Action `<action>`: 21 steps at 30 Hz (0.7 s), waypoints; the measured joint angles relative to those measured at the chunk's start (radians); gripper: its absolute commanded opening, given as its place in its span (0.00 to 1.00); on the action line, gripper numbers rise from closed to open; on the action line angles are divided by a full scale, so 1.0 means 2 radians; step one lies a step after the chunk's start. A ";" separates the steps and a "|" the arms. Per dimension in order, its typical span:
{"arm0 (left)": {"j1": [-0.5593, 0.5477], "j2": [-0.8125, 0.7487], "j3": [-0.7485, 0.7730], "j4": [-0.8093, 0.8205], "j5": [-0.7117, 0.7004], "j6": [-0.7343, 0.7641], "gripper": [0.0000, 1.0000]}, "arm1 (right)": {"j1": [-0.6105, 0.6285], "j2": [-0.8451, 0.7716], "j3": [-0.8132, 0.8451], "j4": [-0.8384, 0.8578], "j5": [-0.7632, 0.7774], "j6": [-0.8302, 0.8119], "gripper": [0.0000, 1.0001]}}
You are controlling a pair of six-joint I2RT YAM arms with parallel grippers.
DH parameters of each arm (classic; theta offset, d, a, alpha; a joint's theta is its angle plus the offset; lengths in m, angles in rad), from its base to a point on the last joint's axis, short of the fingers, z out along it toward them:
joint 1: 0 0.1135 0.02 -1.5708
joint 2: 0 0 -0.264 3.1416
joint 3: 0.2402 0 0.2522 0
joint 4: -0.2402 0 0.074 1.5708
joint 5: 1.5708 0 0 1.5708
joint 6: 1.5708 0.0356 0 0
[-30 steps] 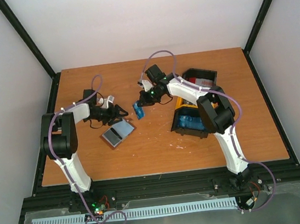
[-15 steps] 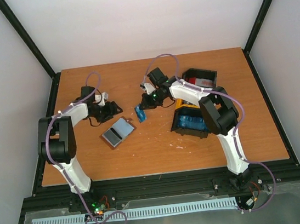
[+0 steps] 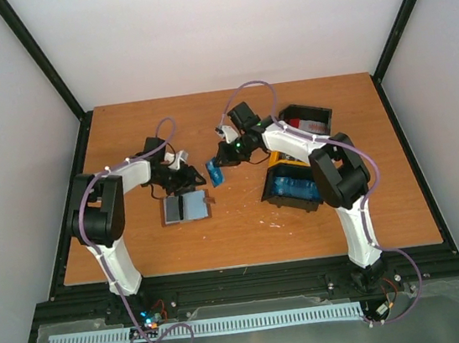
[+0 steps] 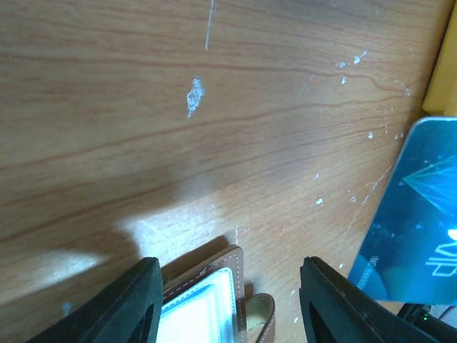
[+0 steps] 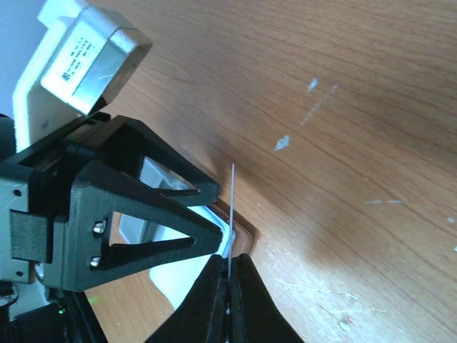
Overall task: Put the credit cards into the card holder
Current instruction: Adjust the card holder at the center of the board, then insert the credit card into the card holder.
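Note:
The brown card holder (image 3: 185, 207) lies open on the table, grey-blue inside up. Its corner and strap show in the left wrist view (image 4: 214, 300) and in the right wrist view (image 5: 239, 239). My left gripper (image 3: 182, 180) is open, fingers (image 4: 128, 304) astride the holder's far edge. My right gripper (image 3: 220, 161) is shut on a blue credit card (image 3: 213, 172), held on edge above the table just right of the holder. That card shows as a thin line (image 5: 231, 214) in the right wrist view and as a blue face (image 4: 418, 221) in the left wrist view. More blue cards (image 3: 291, 186) lie in the near tray.
Two black and yellow trays stand to the right: a near one (image 3: 282, 199) and a far one (image 3: 317, 114) holding a red and white card (image 3: 302, 125). The table's wood is scratched with white flecks.
The card holder has turned from tilted to square and slid slightly toward the front. My left gripper moved right and down over its far edge. My right gripper with the blue card barely moved.

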 measured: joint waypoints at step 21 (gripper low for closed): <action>0.013 -0.171 -0.142 0.209 0.148 -0.221 0.52 | -0.027 -0.091 -0.200 0.376 -0.199 0.290 0.03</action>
